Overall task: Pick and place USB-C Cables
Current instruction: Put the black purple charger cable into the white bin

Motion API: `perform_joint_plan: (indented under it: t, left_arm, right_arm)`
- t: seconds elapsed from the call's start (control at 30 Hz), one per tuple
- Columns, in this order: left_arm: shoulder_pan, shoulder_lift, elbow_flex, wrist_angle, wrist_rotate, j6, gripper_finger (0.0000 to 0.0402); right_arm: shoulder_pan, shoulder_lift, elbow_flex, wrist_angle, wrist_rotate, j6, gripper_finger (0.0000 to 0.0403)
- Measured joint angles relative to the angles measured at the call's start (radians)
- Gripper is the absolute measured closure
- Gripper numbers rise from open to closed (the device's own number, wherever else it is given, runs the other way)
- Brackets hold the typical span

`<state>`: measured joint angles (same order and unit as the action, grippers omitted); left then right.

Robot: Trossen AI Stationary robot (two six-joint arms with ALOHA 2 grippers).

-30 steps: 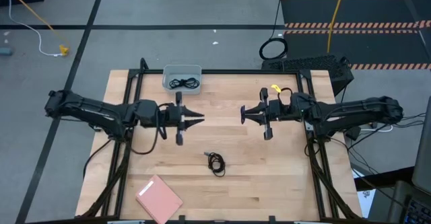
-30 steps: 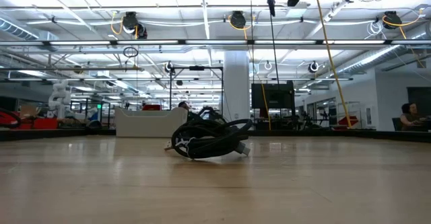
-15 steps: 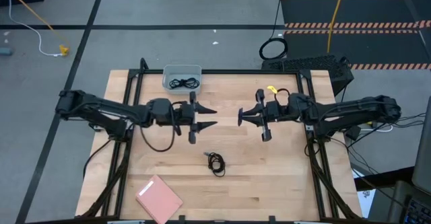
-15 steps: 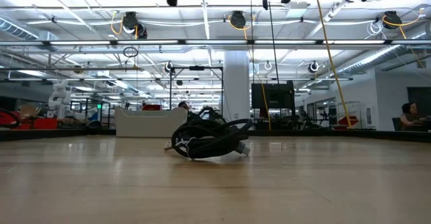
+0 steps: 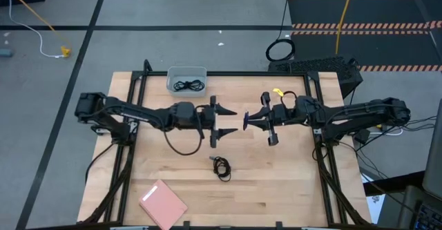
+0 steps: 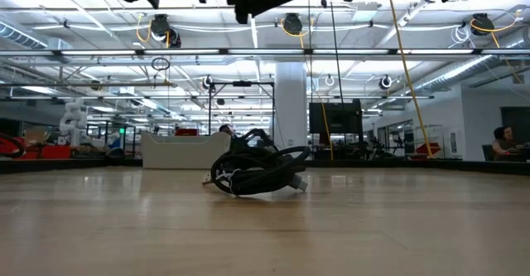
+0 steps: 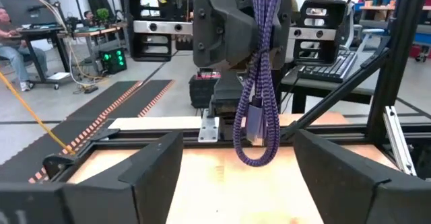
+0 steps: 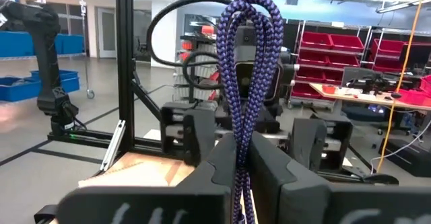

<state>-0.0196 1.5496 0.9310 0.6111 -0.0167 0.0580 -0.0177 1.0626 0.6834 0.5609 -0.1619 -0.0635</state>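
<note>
Purple-blue braided cable (image 8: 248,69) – black coiled cable (image 5: 221,166), pink pad (image 5: 163,204), pale wood table (image 5: 276,181)

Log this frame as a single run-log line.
right pincer: shut on purple cable | left pincer: open, facing it | black cable: on table

From above, the purple cable (image 5: 246,120) pinched in the right gripper (image 5: 246,120) is only a small dark speck at the fingertips, too small to make out as a cable. In the right wrist view its lower end runs down between that gripper's fingers (image 8: 222,167) and is cut off by the picture's edge. The low view cuts both arms off at its top edge, leaving only dark shapes overhead, the left gripper's fingertips among them. The cables in the gray tray (image 5: 173,83), far behind the left gripper (image 5: 228,120), form a dark tangle (image 5: 189,85) too small to count.
</note>
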Motion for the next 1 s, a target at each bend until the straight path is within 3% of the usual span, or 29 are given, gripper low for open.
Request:
perform_joint_plan:
  t: [0.17, 0.6, 1.0]
  left_arm:
    - [0.000, 0.068, 0.045, 0.048, 0.021, -0.002, 0.0105]
    - [0.000, 0.204, 0.133, 0.163, 0.073, -0.018, 0.0130]
    - [0.002, 0.213, 0.143, 0.165, 0.092, -0.018, 0.0205]
  right_arm:
    - [0.000, 0.000, 0.000, -0.004, 0.000, 0.000, 0.0391]
    - [0.000, 0.018, 0.000, 0.004, 0.000, 0.000, 0.0391]
    - [0.000, 0.052, 0.000, 0.041, 0.000, 0.000, 0.0391]
